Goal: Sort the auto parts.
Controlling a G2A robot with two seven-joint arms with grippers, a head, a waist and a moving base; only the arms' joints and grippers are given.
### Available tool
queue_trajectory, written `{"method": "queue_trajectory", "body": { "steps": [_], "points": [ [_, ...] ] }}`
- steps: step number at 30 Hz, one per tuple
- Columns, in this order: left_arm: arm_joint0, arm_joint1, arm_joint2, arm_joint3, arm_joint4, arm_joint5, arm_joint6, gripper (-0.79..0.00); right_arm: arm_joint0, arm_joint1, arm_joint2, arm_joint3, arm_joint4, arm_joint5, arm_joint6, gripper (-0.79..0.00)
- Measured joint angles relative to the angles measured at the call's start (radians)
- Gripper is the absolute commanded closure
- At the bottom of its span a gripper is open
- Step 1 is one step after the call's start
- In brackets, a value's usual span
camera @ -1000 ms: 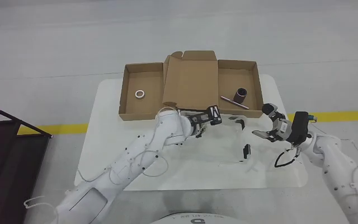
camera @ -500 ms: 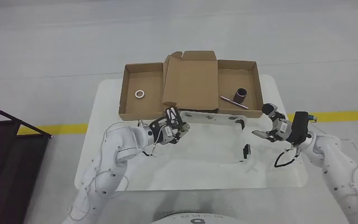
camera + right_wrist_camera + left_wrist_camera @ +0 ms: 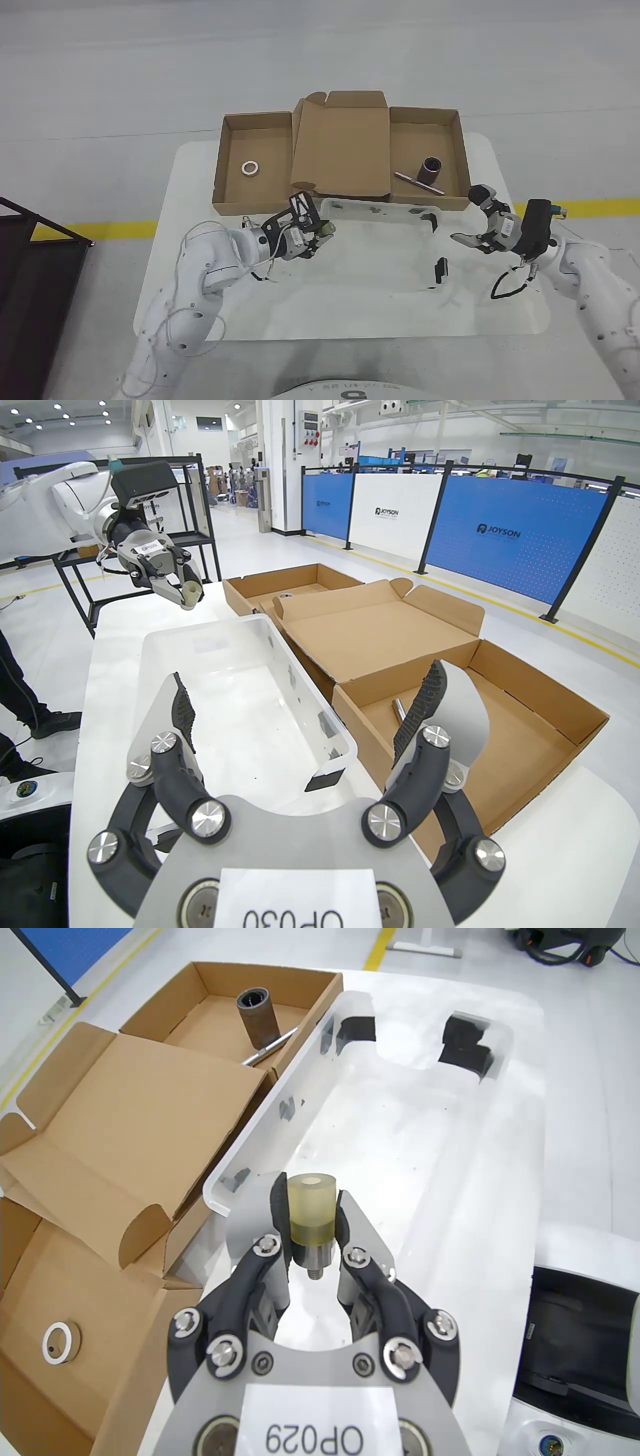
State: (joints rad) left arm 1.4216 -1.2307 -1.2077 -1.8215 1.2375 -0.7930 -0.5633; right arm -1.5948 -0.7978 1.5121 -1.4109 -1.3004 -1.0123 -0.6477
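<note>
Sorting station: grey floor (image 3: 100,80) with a yellow line (image 3: 110,229), blue partition panels (image 3: 520,545) and a white desk (image 3: 340,300).
On the desk's far side lies an open cardboard box (image 3: 340,140). Its right compartment holds a dark sleeve (image 3: 257,1015) and a metal rod (image 3: 270,1045), and its left holds a ring (image 3: 61,1343). A clear tray (image 3: 400,1138) sits just in front. The right tool (image 3: 306,680) hangs released at the tray's right end. The left tool (image 3: 311,1208), at the left end, grasps a yellowish cylinder part (image 3: 191,592) above the desk.
</note>
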Motion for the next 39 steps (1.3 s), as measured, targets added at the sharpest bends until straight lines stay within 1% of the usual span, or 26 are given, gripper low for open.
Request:
{"method": "queue_trajectory", "body": {
  "steps": [9, 12, 13, 15, 16, 18, 21, 24, 25, 27, 28, 30, 35, 36, 37, 38, 39],
  "points": [
    [-0.001, 0.0, -0.004, -0.001, 0.001, 0.003, 0.004, 0.0, 0.0, 0.0, 0.0, 0.0, 0.0, 0.0, 0.0, -0.785],
    [-0.003, 0.005, -0.066, -0.011, 0.027, 0.087, 0.081, 0.0, 0.0, 0.0, 0.0, 0.0, 0.0, 0.0, 0.0, -0.785],
    [-0.005, 0.007, -0.095, -0.007, 0.037, 0.12, 0.125, 0.0, 0.0, 0.0, 0.0, 0.0, 0.0, 0.0, 0.0, -0.785],
    [-0.02, 0.01, -0.133, 0.018, 0.061, 0.161, 0.18, 0.0, 0.0, 0.0, 0.0, 0.0, 0.0, 0.0, 0.0, -0.785],
    [-0.036, 0.011, -0.148, 0.044, 0.081, 0.184, 0.206, 0.0, 0.0, 0.0, 0.0, 0.0, 0.0, 0.0, 0.0, -0.785],
    [-0.066, 0.011, -0.156, 0.099, 0.083, 0.199, 0.237, 0.0, 0.0, 0.0, 0.0, 0.0, 0.0, 0.0, 0.0, -0.785],
    [-0.139, 0.011, -0.156, 0.22, 0.091, 0.214, 0.265, 0.0, 0.0, 0.0, 0.0, 0.0, 0.0, 0.0, 0.0, -0.785],
    [-0.24, 0.002, -0.134, 0.408, 0.089, 0.261, 0.289, 0.0, 0.0, 0.0, 0.0, 0.0, 0.0, 0.0, 0.0, -0.785],
    [-0.287, -0.004, -0.114, 0.49, 0.085, 0.28, 0.289, 0.0, 0.0, 0.0, 0.0, 0.0, 0.0, 0.0, 0.0, -0.785],
    [-0.362, -0.016, -0.068, 0.613, 0.086, 0.283, 0.29, 0.0, 0.0, 0.0, 0.0, 0.0, 0.0, 0.0, 0.0, -0.785],
    [-0.388, -0.02, -0.047, 0.656, 0.086, 0.276, 0.292, 0.0, 0.0, 0.0, 0.0, 0.0, 0.0, 0.0, 0.0, -0.785],
    [-0.432, -0.031, -0.001, 0.736, 0.099, 0.266, 0.295, 0.0, 0.0, 0.0, 0.0, 0.0, 0.0, 0.0, 0.0, -0.785],
    [-0.481, -0.052, 0.075, 0.871, 0.115, 0.29, 0.321, 0.0, 0.0, 0.0, 0.0, 0.0, 0.0, 0.0, 0.0, -0.785],
    [-0.487, -0.055, 0.082, 0.891, 0.11, 0.294, 0.329, -0.095, 0.0, 0.0, 0.0, 0.0, 0.0, 0.0, 0.0, -0.785],
    [-0.495, -0.059, 0.089, 0.912, 0.105, 0.298, 0.338, -0.486, 0.0, 0.0, 0.0, 0.0, 0.0, 0.0, 0.0, -0.785],
    [-0.501, -0.061, 0.093, 0.925, 0.101, 0.301, 0.343, -0.785, 0.0, 0.0, 0.0, 0.0, 0.0, 0.0, 0.0, -0.785],
    [-0.506, -0.062, 0.096, 0.934, 0.099, 0.304, 0.348, -0.785, 0.0, 0.0, 0.0, 0.0, 0.0, 0.0, 0.0, -0.785]
  ]
}}
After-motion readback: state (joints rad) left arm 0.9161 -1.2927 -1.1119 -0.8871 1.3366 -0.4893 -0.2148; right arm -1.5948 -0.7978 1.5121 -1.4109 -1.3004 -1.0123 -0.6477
